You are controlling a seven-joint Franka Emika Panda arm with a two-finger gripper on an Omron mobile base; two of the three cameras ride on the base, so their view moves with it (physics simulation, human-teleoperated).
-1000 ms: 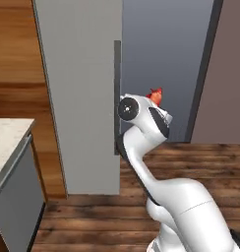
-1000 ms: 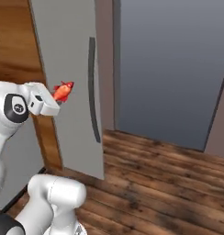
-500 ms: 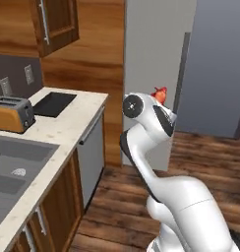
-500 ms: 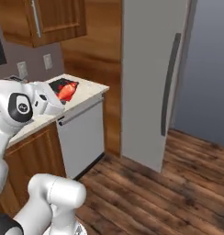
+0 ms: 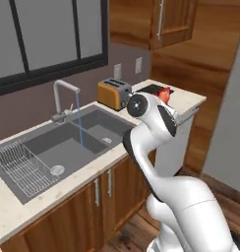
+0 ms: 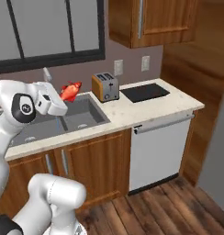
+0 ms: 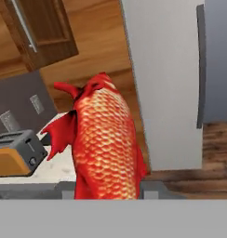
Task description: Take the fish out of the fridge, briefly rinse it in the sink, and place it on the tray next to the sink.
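The fish (image 6: 70, 90) is up in the air, gripped in the hand (image 6: 58, 102) at the end of the white arm, scales bright red-orange, fins spiky. From the hand view the fish (image 7: 104, 144) stands between the two fingers, tail end up, its lower body clamped between them. The hand is clenched on it, no doubt about that.

In the right base view the fish hangs in front of the counter, not yet over the sink, clear of the table (image 6: 146, 108) and not touching anything but the hand. In the left base view just a bit of red fish (image 5: 165, 93) peeks out behind the arm's upper joint.

Water is running: a thin blue stream falls from the gooseneck faucet (image 5: 63, 96) into the dark double sink (image 5: 68, 145). A white wire dish rack (image 5: 23, 165) sits in the left basin.

To the right of the sink stands the orange-sided toaster (image 6: 105, 86), and beyond it, near the back right corner of the table, lies the flat black tray (image 6: 145, 92). The white dishwasher (image 6: 159, 151) sits under that end of the table. The grey fridge (image 7: 164, 83) with its dark handle shows in the hand view, behind the fish.
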